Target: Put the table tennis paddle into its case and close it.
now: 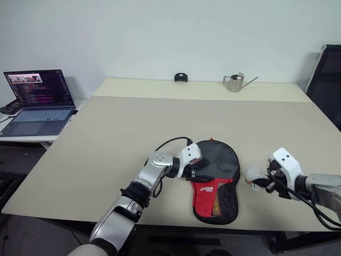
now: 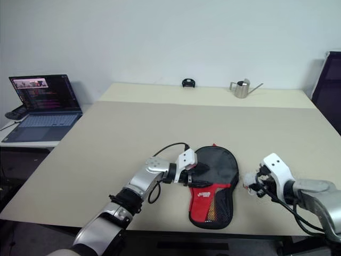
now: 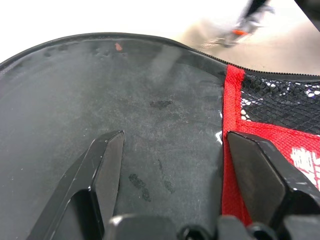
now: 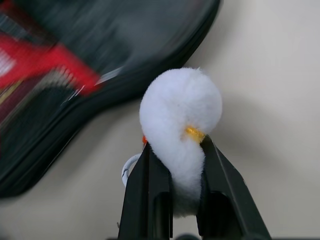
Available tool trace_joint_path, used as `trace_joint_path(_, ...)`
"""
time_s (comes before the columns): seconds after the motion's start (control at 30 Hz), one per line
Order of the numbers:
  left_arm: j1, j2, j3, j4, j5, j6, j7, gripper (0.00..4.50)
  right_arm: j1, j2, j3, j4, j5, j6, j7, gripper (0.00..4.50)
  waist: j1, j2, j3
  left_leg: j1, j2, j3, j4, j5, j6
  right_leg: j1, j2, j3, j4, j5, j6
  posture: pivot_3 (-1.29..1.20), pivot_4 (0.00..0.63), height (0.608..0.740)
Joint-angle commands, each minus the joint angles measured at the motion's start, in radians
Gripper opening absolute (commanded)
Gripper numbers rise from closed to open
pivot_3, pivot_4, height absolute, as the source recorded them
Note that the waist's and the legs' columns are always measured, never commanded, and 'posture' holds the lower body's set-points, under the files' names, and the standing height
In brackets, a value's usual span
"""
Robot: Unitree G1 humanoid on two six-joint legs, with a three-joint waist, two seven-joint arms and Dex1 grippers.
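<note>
The case [image 1: 216, 178], a paddle-shaped black pouch with a red panel and mesh pocket, lies flat near the table's front edge. My left gripper [image 1: 196, 169] rests on its left side. Its fingers [image 3: 107, 165] stand open, spread over the black cloth [image 3: 150, 100] beside the red panel [image 3: 232, 150]. Just right of the case, my right gripper [image 4: 175, 145] is shut on the white ball charm [image 4: 180, 112]; the charm [image 1: 253, 176] hangs slightly above the table. The table tennis paddle is hidden.
An open laptop [image 1: 40, 101] sits on a side table at the left. At the beige table's [image 1: 133, 122] far edge stand a small metal watering can [image 1: 234, 82] and a small black object [image 1: 180, 78]. A dark chair [image 1: 327, 80] stands at the right.
</note>
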Motion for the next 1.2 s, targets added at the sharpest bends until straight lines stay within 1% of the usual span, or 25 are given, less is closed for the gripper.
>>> trace_joint_path(0.03,0.044,0.016,-0.057,0.095,0.075,0.026,-0.006,3.54,0.063,-0.064,-0.063,-0.075,0.065,0.003,0.073,0.17,0.0,0.0,0.0,0.0,0.0,0.0,0.0,0.0,0.0,0.0,0.0,0.0,0.0,0.0,0.0,0.0,0.15,0.74)
trace_joint_path(0.13,0.04,0.013,-0.058,0.1,0.076,0.024,-0.006,3.54,0.126,-0.106,-0.089,-0.132,0.128,-0.012,0.141,0.17,0.004,-0.001,0.0,-0.001,0.0,-0.001,0.0,0.0,0.0,0.0,0.0,-0.001,-0.002,0.0,0.0,0.0,0.15,0.74)
trace_joint_path(0.33,0.036,0.007,-0.06,0.105,0.078,0.021,-0.005,3.54,0.214,-0.148,-0.11,-0.207,0.218,-0.057,0.217,0.17,0.018,-0.001,0.0,-0.002,0.0,-0.003,-0.001,-0.002,0.002,0.003,0.0,-0.003,-0.009,0.0,0.001,0.0,0.15,0.74)
trace_joint_path(0.53,0.033,0.005,-0.06,0.106,0.077,0.022,0.0,3.54,0.267,-0.162,-0.067,-0.22,0.216,-0.118,0.223,0.17,0.021,-0.003,0.001,0.001,0.0,-0.003,-0.001,-0.002,0.003,0.007,0.0,-0.003,-0.01,0.0,0.001,0.0,0.15,0.74)
trace_joint_path(0.67,0.035,0.006,-0.06,0.102,0.076,0.025,0.0,3.54,0.304,-0.166,-0.051,-0.251,0.244,-0.133,0.236,0.17,0.021,-0.002,0.001,0.001,0.0,-0.003,-0.001,-0.002,0.003,0.007,0.0,-0.003,-0.01,0.0,0.002,0.0,0.15,0.74)
trace_joint_path(0.73,0.036,0.006,-0.06,0.098,0.075,0.027,0.0,3.54,0.322,-0.166,-0.064,-0.278,0.28,-0.129,0.251,0.15,0.021,-0.003,0.001,0.001,0.0,-0.003,-0.001,-0.002,0.003,0.007,0.0,-0.003,-0.01,0.0,0.002,0.0,0.15,0.74)
trace_joint_path(0.83,0.036,0.005,-0.061,0.096,0.076,0.028,-0.001,3.54,0.33,-0.165,-0.071,-0.309,0.328,-0.129,0.254,0.15,0.021,-0.003,0.0,0.001,0.0,-0.003,-0.001,-0.002,0.003,0.007,0.0,-0.003,-0.01,0.0,0.002,0.0,0.15,0.74)
trace_joint_path(0.93,0.034,0.003,-0.062,0.096,0.076,0.029,0.0,3.54,0.315,-0.149,-0.039,-0.33,0.349,-0.136,0.226,0.15,0.021,-0.003,0.0,0.001,0.0,-0.003,-0.001,-0.002,0.003,0.008,0.0,-0.003,-0.01,0.0,0.002,0.0,0.15,0.74)
trace_joint_path(1.1,0.029,-0.002,-0.064,0.098,0.077,0.03,0.001,3.54,0.256,-0.111,0.055,-0.338,0.353,-0.14,0.172,0.15,0.021,-0.004,0.0,0.001,0.0,-0.003,-0.001,-0.002,0.003,0.008,0.0,-0.004,-0.01,0.0,0.002,0.0,0.15,0.74)
trace_joint_path(1.2,0.027,-0.003,-0.065,0.099,0.08,0.028,0.001,3.54,0.239,-0.117,0.097,-0.347,0.353,-0.149,0.173,0.15,0.021,-0.004,0.0,0.001,0.0,-0.003,-0.001,-0.002,0.003,0.007,0.0,-0.004,-0.01,0.0,0.002,0.0,0.15,0.74)
